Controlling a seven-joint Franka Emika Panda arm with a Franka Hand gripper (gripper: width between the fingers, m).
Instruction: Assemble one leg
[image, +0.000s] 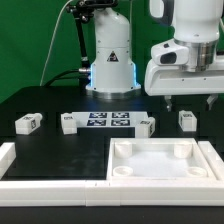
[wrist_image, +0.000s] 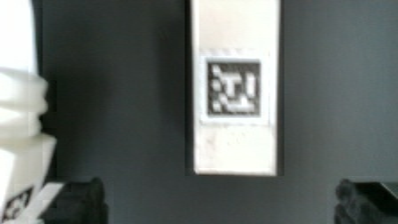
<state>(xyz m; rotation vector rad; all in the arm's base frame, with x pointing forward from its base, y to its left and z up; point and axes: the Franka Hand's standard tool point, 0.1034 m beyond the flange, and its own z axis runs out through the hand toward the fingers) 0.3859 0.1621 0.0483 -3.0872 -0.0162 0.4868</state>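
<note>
Now, in the exterior view, the gripper (image: 192, 102) hangs spread just above the leg (image: 186, 120), on the exterior view's right of the marker board (image: 108, 121). In the wrist view, the leg's long axis crosses the closing line, and it lies just beyond the fingertips (wrist_image: 71, 202), untouched.

Lab: marker board (image: 105, 121), green backdrop (image: 30, 40)
</note>
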